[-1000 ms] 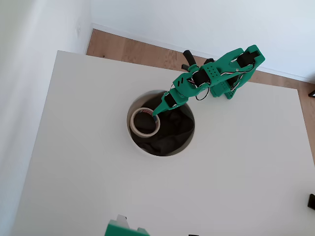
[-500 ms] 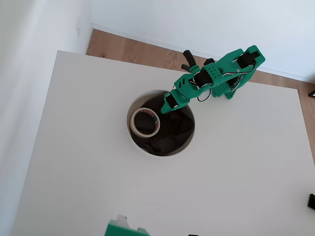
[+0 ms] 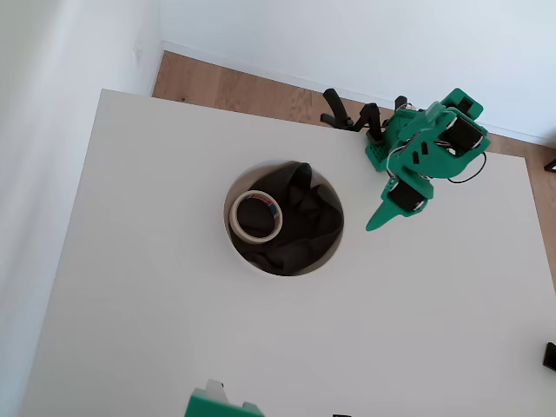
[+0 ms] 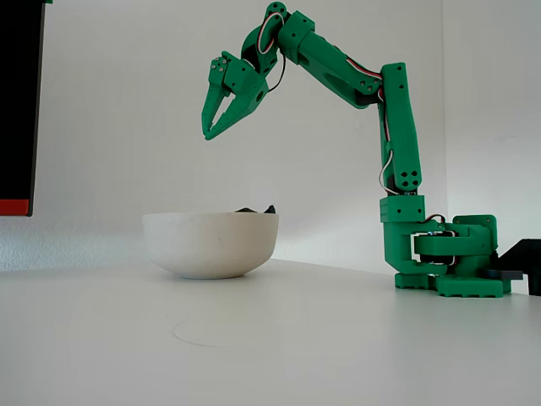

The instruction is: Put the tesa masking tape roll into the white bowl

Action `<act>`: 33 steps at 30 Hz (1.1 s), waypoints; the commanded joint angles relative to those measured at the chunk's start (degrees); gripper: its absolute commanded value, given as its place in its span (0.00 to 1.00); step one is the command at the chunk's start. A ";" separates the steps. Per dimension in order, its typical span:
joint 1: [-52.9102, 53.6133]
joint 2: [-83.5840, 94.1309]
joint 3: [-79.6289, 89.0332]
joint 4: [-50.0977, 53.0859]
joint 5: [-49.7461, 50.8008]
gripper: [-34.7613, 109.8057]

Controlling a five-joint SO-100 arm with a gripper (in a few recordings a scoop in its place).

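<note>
Tape roll: the cream-white ring of masking tape [image 3: 255,216] lay flat inside the bowl, on the left part of the dark cloth in the overhead view, close to the left rim. A red-and-blue print showed on its inner core. The bowl's wall hid it from the fixed view.

Bowl: the white bowl [image 3: 228,233] stood near the middle of the desk in the overhead view. In the fixed view the bowl [image 4: 210,244] sat left of the arm's base, with a tip of dark cloth poking above its rim.

Cloth: a crumpled black cloth [image 3: 300,221] filled most of the bowl around and beneath the tape.

Pincer: the green pincer [image 4: 208,133] hung high above the bowl in the fixed view, pointing down and to the left, its fingers meeting at the tips and gripping nothing. In the overhead view the pincer [image 3: 373,225] appeared to the right of the bowl, clear of its rim.

Arm: the green arm [image 4: 399,135] rose from its base at the right of the fixed view and bent over towards the bowl.

Desk: the plain white desk [image 3: 174,330] carried the bowl and the arm's base, with a strip of wooden floor [image 3: 226,87] visible beyond its far edge in the overhead view.
</note>
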 commanded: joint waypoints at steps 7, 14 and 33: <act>-22.59 35.07 32.43 -1.85 0.35 0.18; -28.04 56.16 61.44 -7.03 -0.44 0.18; -30.15 85.96 102.66 -16.35 -0.70 0.18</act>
